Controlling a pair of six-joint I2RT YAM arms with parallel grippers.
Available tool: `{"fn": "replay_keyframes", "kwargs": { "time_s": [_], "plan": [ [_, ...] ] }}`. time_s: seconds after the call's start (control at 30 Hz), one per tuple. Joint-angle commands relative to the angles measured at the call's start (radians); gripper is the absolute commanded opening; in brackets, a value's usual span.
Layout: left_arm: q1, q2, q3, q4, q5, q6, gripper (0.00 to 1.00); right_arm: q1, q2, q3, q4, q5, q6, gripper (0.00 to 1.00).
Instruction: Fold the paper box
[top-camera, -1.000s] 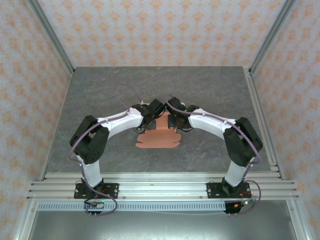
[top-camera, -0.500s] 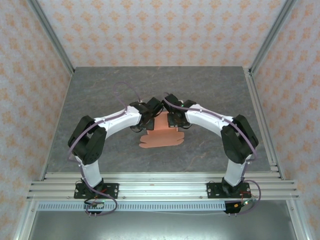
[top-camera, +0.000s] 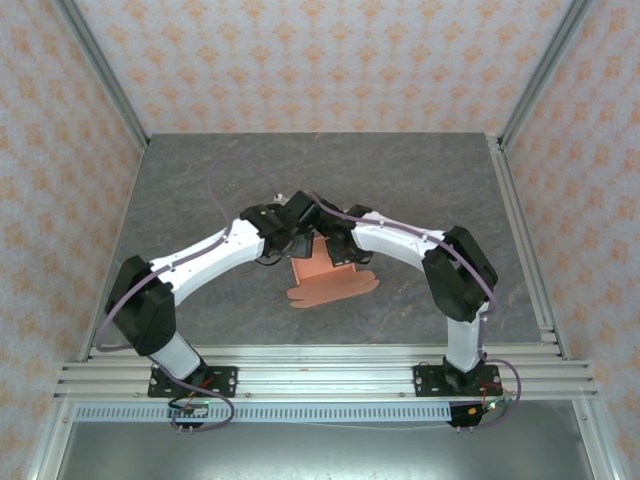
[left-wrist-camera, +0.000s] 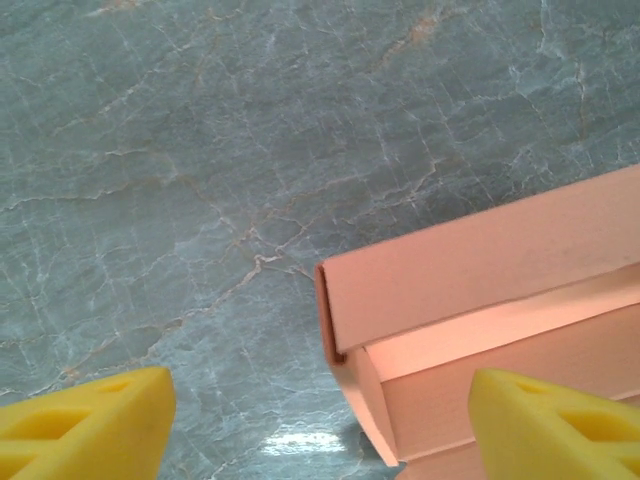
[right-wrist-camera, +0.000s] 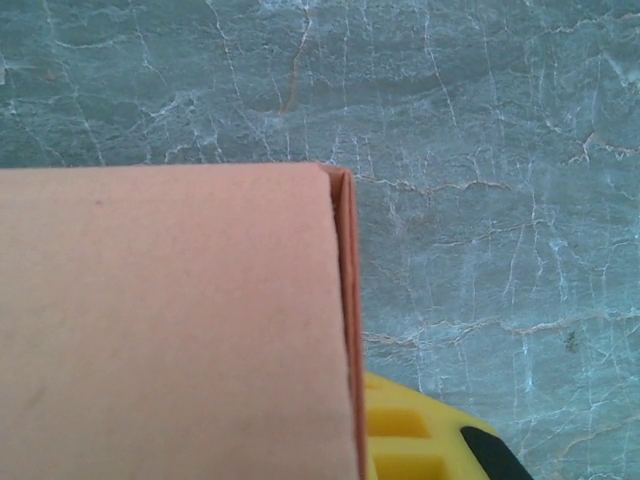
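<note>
1. The salmon-orange thin-cardboard paper box (top-camera: 330, 280) is lying at mid-table on the grey marbled table top (top-camera: 200, 190), slightly to the right of centre. It is partly folded: its far wall is standing up, and its flat rounded tabs are lying toward the near side.
2. The left gripper (left-wrist-camera: 320, 425) is hovering at the box's far left corner. In the left wrist view, the folded corner is sitting between the yellow fingertips (left-wrist-camera: 85, 420), nearer the right one.
3. The left jaws are standing wide apart and released, clasping nothing. I cannot tell whether the right fingertip is touching the cardboard.
4. The right gripper (top-camera: 340, 245) is sitting at the raised far wall of the box. In the right wrist view, a flat cardboard panel is covering the left half, with one yellow finger (right-wrist-camera: 420, 440) peeking out past its right edge.
5. The right jaws are clenched. I cannot tell whether they are pinching the cardboard.
6. Count: one box, two grippers. Two yellow fingers are showing on the left and one on the right.
</note>
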Motion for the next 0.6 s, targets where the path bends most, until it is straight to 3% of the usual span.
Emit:
{"fn": "replay_keyframes", "kwargs": {
  "time_s": [0.0, 0.17, 0.3, 0.4, 0.57],
  "plan": [
    [0.048, -0.105, -0.053, 0.004, -0.054, -0.021, 0.77, 0.003, 0.033, 0.013, -0.095, 0.010, -0.106, 0.00],
    [0.151, -0.260, -0.144, 0.026, -0.046, -0.019, 0.79, -0.023, 0.073, 0.079, -0.162, -0.005, -0.201, 0.03],
    [0.293, -0.358, -0.239, 0.082, 0.055, -0.010, 0.79, -0.033, 0.079, 0.118, -0.172, -0.059, -0.264, 0.20],
    [0.346, -0.387, -0.276, 0.122, 0.083, 0.001, 0.80, -0.034, 0.113, 0.168, -0.193, -0.057, -0.301, 0.33],
    [0.380, -0.369, -0.312, 0.196, 0.134, 0.007, 0.82, -0.034, 0.182, 0.264, -0.238, -0.039, -0.325, 0.40]
  ]
}}
